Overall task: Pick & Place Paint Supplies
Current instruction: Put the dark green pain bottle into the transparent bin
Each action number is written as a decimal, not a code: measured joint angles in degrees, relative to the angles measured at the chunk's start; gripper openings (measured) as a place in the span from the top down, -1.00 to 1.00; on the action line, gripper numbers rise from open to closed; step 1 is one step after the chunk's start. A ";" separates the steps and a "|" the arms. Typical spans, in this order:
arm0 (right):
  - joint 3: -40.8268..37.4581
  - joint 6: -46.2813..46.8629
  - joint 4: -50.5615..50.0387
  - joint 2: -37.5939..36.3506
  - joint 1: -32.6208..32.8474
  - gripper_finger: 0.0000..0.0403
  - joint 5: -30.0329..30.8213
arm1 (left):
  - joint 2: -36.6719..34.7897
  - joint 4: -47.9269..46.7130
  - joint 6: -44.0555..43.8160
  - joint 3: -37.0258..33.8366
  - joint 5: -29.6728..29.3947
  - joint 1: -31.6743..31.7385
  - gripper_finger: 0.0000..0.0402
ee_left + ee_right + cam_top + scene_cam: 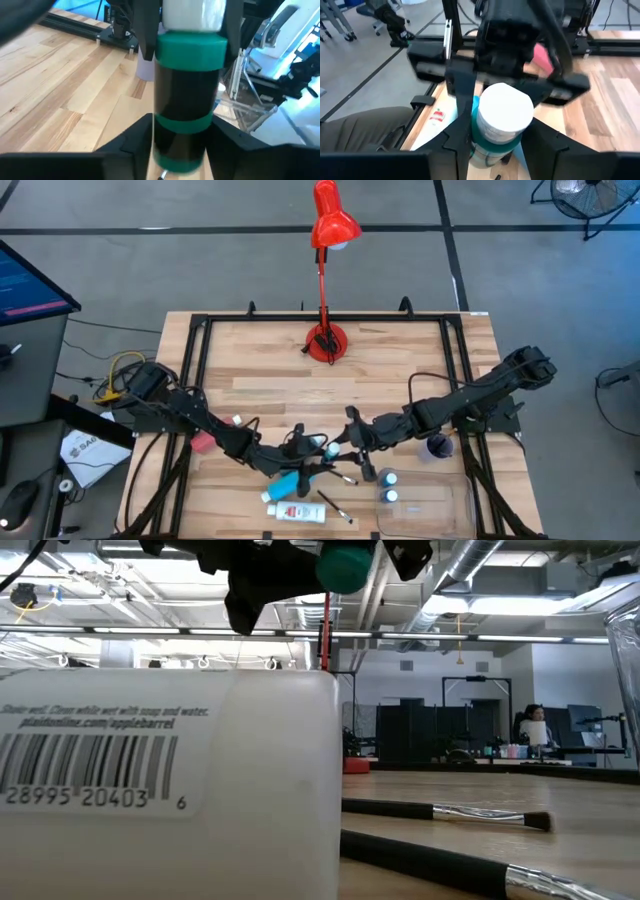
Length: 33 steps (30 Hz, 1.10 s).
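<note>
Far left on the pale, plank-grained wooden table point(400, 370), a pink item point(203, 442) lies beside the left arm. That arm reaches in to mid-table, and the left tool point(305, 452) meets the right tool point(345, 442) there, with the teal bottle point(325, 448) up in the air between them.

The left wrist view gives the body: a smooth cylinder, teal at both ends with a dark label band, topped by a white cap point(192, 12). The left tool point(180, 150) brackets the base end. Gripping, or only alongside? Cannot tell.

The right wrist view looks straight onto the round white cap point(504, 112), and the right tool point(500, 142) is clamped snug on the bottle just behind it. So the long axis runs upright, base towards the table and cap up.

Below the pair, a blue bottle point(287, 483) and a white tube point(298, 511) lie flat, with a thin dark paintbrush point(335, 506) just beside them. The low view shows what overhead cannot: the white tube's barcode point(95, 775) up close, and metal ferrules on two brushes point(440, 811).

Behind stands the red desk lamp point(325, 340). Further right, two blue-capped bottles point(388, 487) stand upright at the clear tray point(440, 502), and the lilac cup point(438, 447) sits under the right arm.
</note>
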 joint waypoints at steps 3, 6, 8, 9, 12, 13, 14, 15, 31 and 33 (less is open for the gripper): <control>0.00 0.33 -0.85 0.11 0.09 0.36 -0.25 | -1.44 -1.70 0.00 0.09 -0.24 -0.25 0.11; -0.01 1.33 -1.23 0.11 0.11 0.34 -0.24 | -3.60 -4.63 0.01 0.07 -0.36 -0.81 -0.06; -0.02 1.75 -1.48 0.11 0.45 0.31 -0.22 | -5.25 -7.35 0.00 0.07 -0.59 -1.28 -0.15; -0.02 1.82 -1.44 0.11 0.66 0.31 -0.08 | -6.06 -8.68 -0.01 0.07 -0.91 -1.57 -0.19; -0.02 1.89 -1.90 -0.39 1.84 0.32 -0.04 | -8.83 -13.28 -0.45 0.07 -1.42 -2.44 -0.27; -0.02 2.07 -2.06 -0.75 2.34 0.33 -0.04 | -9.58 -14.69 -0.96 0.07 -2.30 -2.70 -0.28; -0.02 2.50 -2.44 -1.19 2.89 0.35 0.01 | -10.27 -16.50 -1.37 0.07 -3.21 -2.85 -0.29; -0.02 3.02 -2.96 -1.67 3.47 0.35 0.14 | -11.00 -18.73 -1.52 0.06 -4.36 -3.15 -0.29; 1.99 11.60 -12.35 -6.43 24.23 0.33 23.26 | -12.60 -26.43 -7.69 0.00 -10.57 -2.60 -0.26; 3.40 12.36 -14.22 -6.31 27.08 0.33 26.54 | -12.58 -26.24 -7.72 0.00 -10.94 -2.58 -0.26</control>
